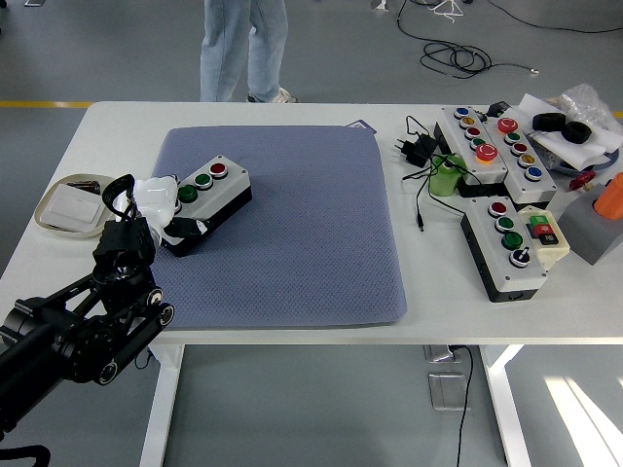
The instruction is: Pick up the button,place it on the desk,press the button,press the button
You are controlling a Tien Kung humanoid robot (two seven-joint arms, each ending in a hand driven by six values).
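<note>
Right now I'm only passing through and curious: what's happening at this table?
The robot's left hand grips the near end of a button box lying on the blue mat. More button boxes sit untouched at the table's right. A person stands beyond the far edge, touching nothing. The right arm is out of view.

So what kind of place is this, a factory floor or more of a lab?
More likely a robotics test lab or workshop. A white table carries several push-button control boxes and loose wiring, cables trail over a bare grey floor, and a person stands at the far side.
</note>
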